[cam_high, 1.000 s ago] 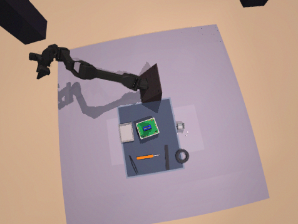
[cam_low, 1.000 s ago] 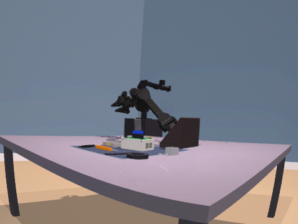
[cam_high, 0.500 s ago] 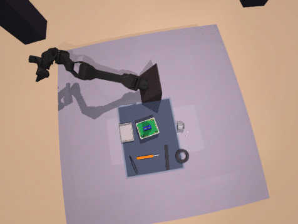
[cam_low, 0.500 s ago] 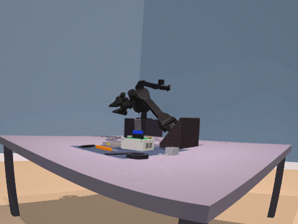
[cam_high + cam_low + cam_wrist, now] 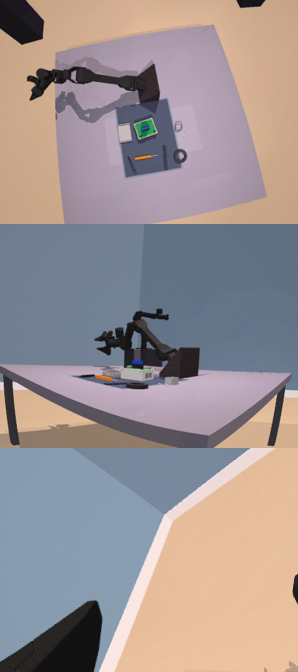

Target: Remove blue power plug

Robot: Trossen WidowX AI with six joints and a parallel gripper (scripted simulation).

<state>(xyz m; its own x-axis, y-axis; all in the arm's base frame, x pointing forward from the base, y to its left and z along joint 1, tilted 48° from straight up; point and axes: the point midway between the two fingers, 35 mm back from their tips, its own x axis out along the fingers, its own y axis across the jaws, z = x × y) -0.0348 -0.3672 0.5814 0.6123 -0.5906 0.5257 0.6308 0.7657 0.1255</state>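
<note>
Off table edge: gripper (image 5: 30,89) (image 5: 96,345) wide, empty.

The arm (image 5: 104,79) (image 5: 150,335) stretches out, bent at the elbow, its wrist (image 5: 61,76) (image 5: 126,343) folded. The fingers (image 5: 30,89) (image 5: 99,345) stand wide apart, nothing between them, raised well above tabletop height.
</note>
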